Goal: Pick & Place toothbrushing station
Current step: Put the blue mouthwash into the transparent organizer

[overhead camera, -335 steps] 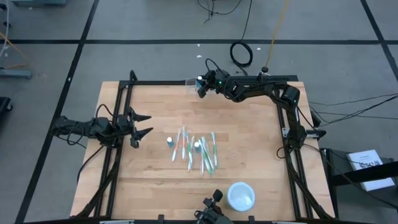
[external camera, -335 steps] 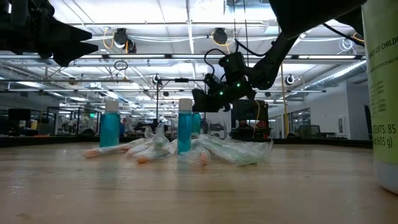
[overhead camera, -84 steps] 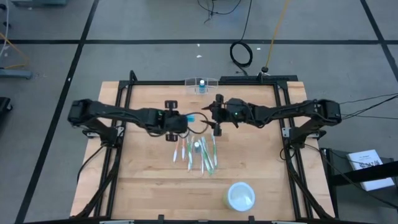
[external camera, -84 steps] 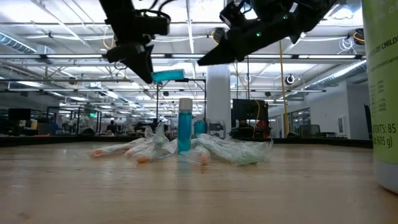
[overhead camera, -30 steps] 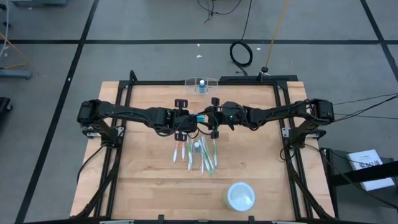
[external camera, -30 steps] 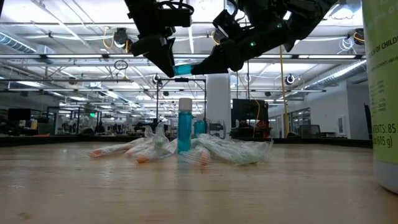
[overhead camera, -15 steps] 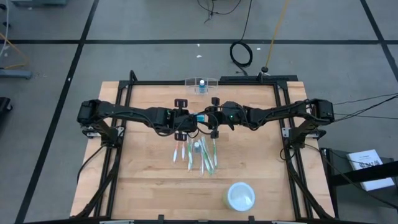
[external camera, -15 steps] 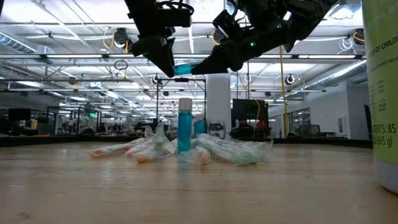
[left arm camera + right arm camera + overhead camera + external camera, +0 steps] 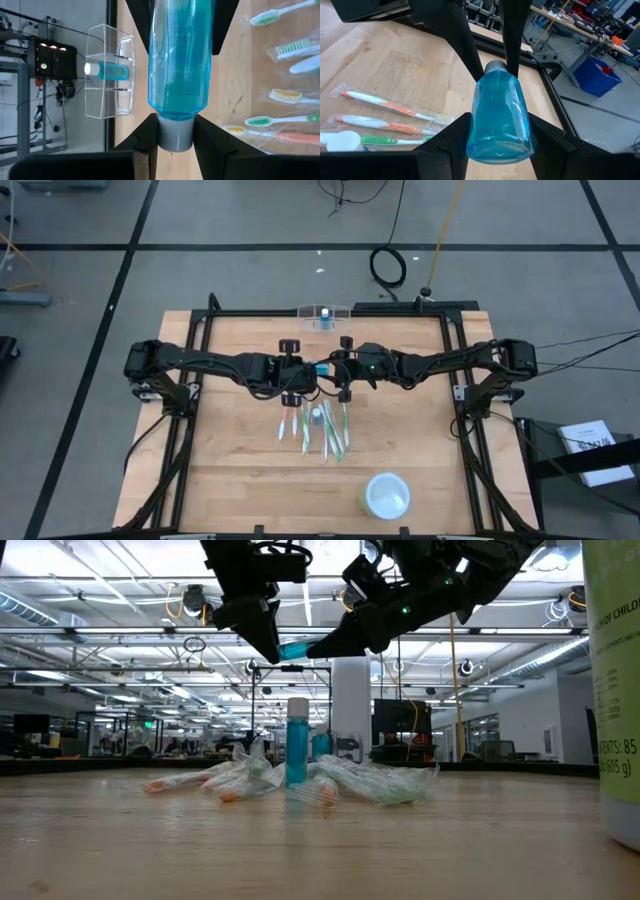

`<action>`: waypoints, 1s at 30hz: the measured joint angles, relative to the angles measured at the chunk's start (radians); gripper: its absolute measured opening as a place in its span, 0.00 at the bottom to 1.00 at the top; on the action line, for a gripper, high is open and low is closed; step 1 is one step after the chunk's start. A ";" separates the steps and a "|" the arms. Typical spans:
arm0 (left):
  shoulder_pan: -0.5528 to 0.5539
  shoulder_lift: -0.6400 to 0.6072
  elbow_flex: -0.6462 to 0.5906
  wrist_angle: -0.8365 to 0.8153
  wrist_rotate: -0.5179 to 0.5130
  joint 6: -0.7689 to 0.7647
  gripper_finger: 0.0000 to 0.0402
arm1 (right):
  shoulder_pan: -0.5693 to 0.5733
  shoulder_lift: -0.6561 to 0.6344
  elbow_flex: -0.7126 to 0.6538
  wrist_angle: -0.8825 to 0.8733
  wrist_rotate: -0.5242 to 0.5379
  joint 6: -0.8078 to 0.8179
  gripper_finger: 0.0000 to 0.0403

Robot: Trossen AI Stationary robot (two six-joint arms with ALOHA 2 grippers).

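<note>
**A:** Start big. What room is there on the table (image 9: 230,470)?

**B:** Bare wood on either side of both grippers and toward the near edge. The black frame rails run along the left and right edges. Below the grippers lies a heap of wrapped toothbrushes (image 9: 325,430), and a white-lidded tub (image 9: 387,494) stands well off by the near edge.

**A:** And the toothbrushing station (image 9: 325,314)?

**B:** Beyond the grippers at the far edge, well apart from them, with a small blue bottle inside.

**A:** The grippers?

**B:** They meet in mid-air. The left gripper (image 9: 176,137) is clamped on the grey cap of a blue bottle (image 9: 293,650). The right gripper (image 9: 496,135) sits around its body; whether it grips, I cannot tell.

**A:** Anything cut off?

**B:** A tall labelled container (image 9: 612,690), cropped at the low view's edge.
</note>
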 joint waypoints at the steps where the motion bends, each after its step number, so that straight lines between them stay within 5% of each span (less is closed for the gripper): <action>1: 0.000 0.000 0.000 0.000 0.000 -0.013 0.23 | 0.000 0.000 0.000 0.002 0.000 0.001 0.39; 7: -0.015 0.000 0.000 -0.001 -0.006 -0.039 0.27 | 0.000 0.000 0.000 0.006 -0.001 0.000 0.39; 20: -0.031 0.000 -0.001 0.006 -0.015 -0.073 0.76 | 0.000 0.000 0.001 0.011 0.003 -0.001 0.29; 30: -0.033 -0.043 -0.001 -0.014 -0.033 -0.158 0.84 | -0.006 -0.001 0.002 -0.069 -0.005 0.032 0.19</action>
